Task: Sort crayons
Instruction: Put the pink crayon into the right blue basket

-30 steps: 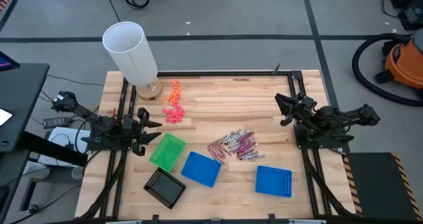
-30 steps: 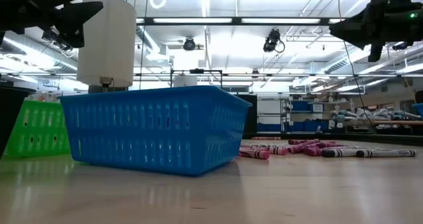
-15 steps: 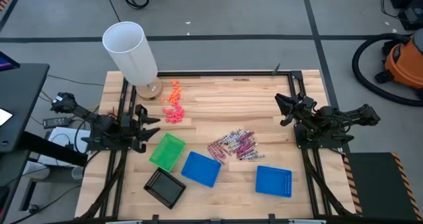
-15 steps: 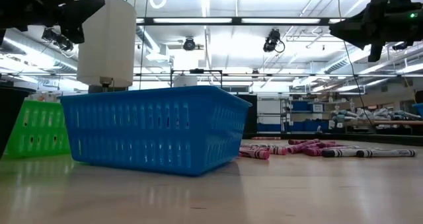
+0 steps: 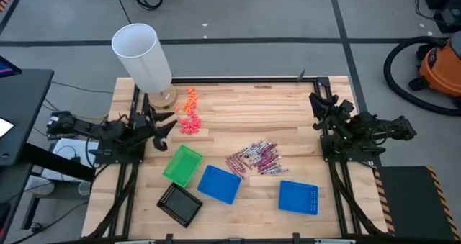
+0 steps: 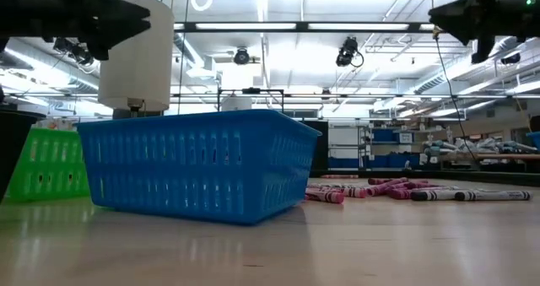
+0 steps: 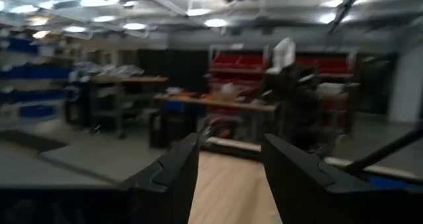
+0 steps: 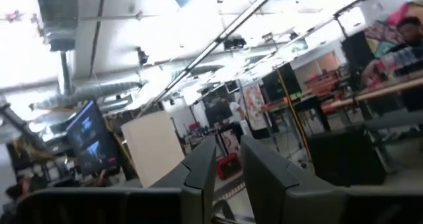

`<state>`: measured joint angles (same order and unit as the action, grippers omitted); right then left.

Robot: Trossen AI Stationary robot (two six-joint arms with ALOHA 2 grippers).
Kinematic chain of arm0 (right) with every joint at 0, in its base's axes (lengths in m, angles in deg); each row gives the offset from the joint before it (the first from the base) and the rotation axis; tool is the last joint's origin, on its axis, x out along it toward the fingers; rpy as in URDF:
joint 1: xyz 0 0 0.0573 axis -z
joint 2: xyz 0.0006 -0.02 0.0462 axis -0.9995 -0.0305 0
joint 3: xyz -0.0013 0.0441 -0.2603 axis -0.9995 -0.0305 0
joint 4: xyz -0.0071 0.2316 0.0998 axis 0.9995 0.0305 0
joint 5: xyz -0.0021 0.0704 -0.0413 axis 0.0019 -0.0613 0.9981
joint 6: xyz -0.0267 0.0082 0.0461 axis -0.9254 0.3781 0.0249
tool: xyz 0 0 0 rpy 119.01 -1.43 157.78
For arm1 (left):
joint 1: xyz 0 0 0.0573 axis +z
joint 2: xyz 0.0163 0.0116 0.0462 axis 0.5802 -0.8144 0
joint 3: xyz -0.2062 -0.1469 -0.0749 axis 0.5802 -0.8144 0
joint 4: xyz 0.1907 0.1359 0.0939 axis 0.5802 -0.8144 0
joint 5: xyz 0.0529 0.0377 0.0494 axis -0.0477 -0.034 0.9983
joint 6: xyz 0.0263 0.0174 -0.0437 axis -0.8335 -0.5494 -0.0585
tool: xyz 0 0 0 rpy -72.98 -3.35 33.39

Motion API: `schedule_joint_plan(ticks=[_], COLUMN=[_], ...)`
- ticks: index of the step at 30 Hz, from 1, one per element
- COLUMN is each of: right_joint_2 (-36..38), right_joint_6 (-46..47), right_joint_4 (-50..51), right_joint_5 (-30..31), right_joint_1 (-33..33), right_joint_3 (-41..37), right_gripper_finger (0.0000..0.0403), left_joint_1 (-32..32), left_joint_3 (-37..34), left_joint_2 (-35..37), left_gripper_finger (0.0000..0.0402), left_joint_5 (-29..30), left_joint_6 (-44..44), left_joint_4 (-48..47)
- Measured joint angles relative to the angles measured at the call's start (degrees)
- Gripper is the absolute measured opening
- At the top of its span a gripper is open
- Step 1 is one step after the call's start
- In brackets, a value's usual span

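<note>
Looking down on the wooden table (image 5: 238,107), I take the crayons (image 5: 253,157) as my landmark — a loose pile of pinkish-red, maroon and grey sticks lying near the middle of the boards. Toward the front edge from the pile sit two blue trays (image 5: 219,183) (image 5: 298,197); beside the nearer one is a green tray (image 5: 181,164), and a black tray (image 5: 179,203) lies in front of that. Past the pile, toward the far left corner, I see a scatter of orange and pink bits (image 5: 189,114) and a tall white cylinder (image 5: 142,58) standing on the table.

My left gripper (image 5: 163,124) hangs well to the left of the crayons, above the boards near the chunky bits — its fingers (image 7: 175,174) are spread, with a clear gap between them. My right gripper (image 5: 318,108) is well to the right of the pile, by the table edge, its fingers (image 8: 198,174) apart too and holding nothing.

Around the table is grey floor; an orange vacuum (image 5: 439,68) stands far right. In the low view, ceiling lights and shelves fill the room behind.
</note>
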<state>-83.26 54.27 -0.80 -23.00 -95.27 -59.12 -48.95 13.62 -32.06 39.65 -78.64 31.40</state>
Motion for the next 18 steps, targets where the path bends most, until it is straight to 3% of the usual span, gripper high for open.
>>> schedule_joint_plan(ticks=[11,18], right_joint_2=[-16.62,-31.61], right_joint_6=[0.08,0.36], right_joint_4=[10.85,15.98], right_joint_5=[-4.10,-6.30], right_joint_1=[7.12,10.77], right_joint_3=[10.06,16.24], right_gripper_finger=[0.0082,0.0082], left_joint_1=[10.84,15.00], left_joint_3=[9.62,15.54], left_joint_2=[-16.13,-29.44], left_gripper_finger=[0.0176,0.0176], left_joint_5=[-4.53,-13.17], left_joint_6=[8.14,11.07], left_joint_4=[-8.84,-12.78])
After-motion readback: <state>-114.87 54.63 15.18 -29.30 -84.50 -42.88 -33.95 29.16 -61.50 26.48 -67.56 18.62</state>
